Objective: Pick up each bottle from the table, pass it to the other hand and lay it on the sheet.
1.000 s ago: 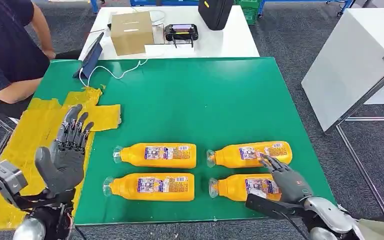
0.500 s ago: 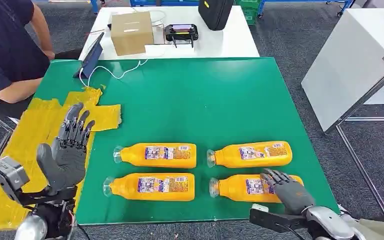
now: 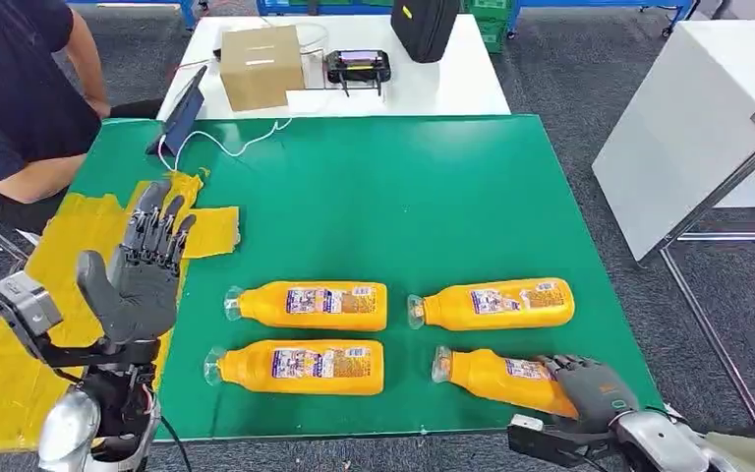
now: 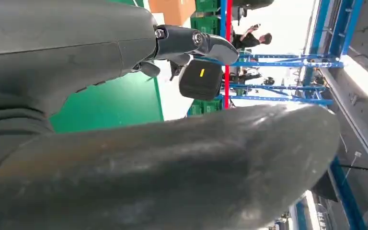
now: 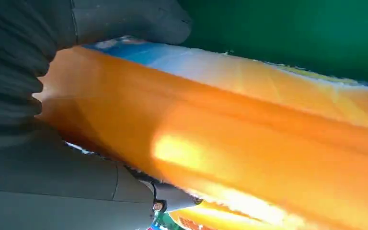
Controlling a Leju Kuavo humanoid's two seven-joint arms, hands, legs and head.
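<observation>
The right hand [image 3: 598,391] is closed around the base end of an orange bottle [image 3: 507,379] at the near right corner of the green worktop [image 3: 423,187], and in the right wrist view the bottle body [image 5: 230,129] is seen wrapped by the thumb and fingers. The bottle lies skewed, its clear neck pointing toward the middle of the worktop. For a clean lift, the grip is best kept firm and the bottle raised level before being carried across to the left hand [image 3: 143,285], which is held up open, fingers apart, over the near left edge. Room on the body should be left for that hand to take hold. Three more bottles lie nearby: one [image 3: 295,366] along the near edge, two [image 3: 307,305] [image 3: 492,303] just behind. The yellow sheet [image 3: 20,354] covers the left edge. Beyond the far edge stands a white table [image 3: 452,84] bearing a cardboard box [image 3: 260,65], and a person [image 3: 15,98] sits at the far left corner
</observation>
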